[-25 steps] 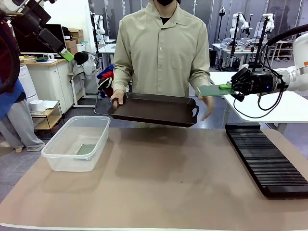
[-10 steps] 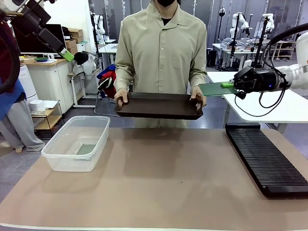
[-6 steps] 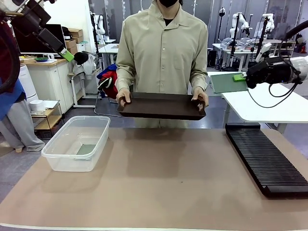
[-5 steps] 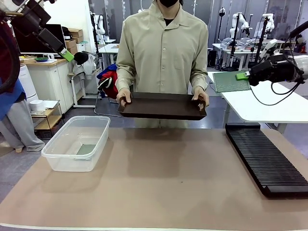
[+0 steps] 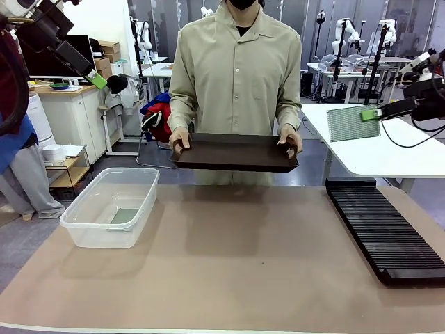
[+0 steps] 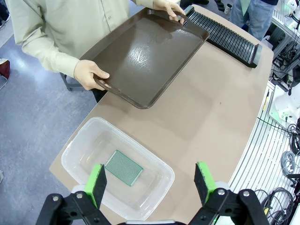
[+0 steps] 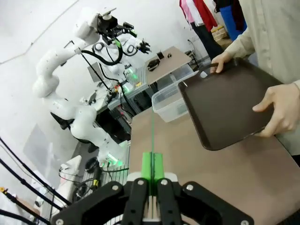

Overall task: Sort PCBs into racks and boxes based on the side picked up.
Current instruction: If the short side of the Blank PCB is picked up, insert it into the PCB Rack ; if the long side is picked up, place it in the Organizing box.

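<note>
Lower right of front view: slotted black rack [image 5: 384, 232] on the desk [image 5: 243, 264]. Lower left: clear tub [image 5: 111, 206], one green PCB [image 6: 123, 168] flat inside; my left jaws [image 6: 151, 182] spread apart above it, empty. Centre, beyond: person's empty brown tray [image 5: 235, 152]. Upper right: my right jaws [image 5: 379, 114] clamped on second PCB [image 5: 353, 123]. Step, as I judge: carrying to rack; next calls for edge aligned to a slot.
</note>
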Controlling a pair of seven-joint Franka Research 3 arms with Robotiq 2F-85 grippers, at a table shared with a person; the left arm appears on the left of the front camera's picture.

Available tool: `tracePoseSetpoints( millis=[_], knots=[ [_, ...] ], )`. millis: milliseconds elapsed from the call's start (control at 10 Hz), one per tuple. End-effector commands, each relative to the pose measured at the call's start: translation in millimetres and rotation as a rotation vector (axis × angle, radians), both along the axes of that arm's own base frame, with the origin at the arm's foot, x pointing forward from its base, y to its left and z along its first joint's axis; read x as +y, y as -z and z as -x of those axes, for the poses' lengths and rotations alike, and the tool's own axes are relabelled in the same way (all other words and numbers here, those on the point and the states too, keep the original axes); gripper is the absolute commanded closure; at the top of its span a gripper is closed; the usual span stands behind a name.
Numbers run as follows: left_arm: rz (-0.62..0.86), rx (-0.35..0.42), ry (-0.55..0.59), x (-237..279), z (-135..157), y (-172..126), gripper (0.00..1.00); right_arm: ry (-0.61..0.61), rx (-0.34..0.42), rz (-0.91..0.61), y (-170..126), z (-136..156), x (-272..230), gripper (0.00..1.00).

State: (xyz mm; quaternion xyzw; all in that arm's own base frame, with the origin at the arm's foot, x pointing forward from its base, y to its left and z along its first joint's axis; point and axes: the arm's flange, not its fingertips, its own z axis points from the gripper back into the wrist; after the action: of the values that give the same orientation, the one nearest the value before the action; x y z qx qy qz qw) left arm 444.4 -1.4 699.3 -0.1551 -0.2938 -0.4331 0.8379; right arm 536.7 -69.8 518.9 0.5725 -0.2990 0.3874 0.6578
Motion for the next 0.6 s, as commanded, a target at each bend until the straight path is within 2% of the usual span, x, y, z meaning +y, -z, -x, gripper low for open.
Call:
tracePoseSetpoints(
  millis=[0, 400, 500],
  knots=[
    [-0.002, 0.005, 0.004, -1, 1, 1, 0.00, -0.007, -0.007, 0.024, -2, -3, 12, 0.98],
    [-0.002, 0.005, 0.004, -1, 1, 1, 0.00, -0.009, -0.001, 0.003, 0, -2, 5, 0.98],
    [-0.002, 0.005, 0.004, -1, 1, 1, 0.00, -0.027, -0.069, -0.001, 12, -10, 2, 0.98]
  ],
)
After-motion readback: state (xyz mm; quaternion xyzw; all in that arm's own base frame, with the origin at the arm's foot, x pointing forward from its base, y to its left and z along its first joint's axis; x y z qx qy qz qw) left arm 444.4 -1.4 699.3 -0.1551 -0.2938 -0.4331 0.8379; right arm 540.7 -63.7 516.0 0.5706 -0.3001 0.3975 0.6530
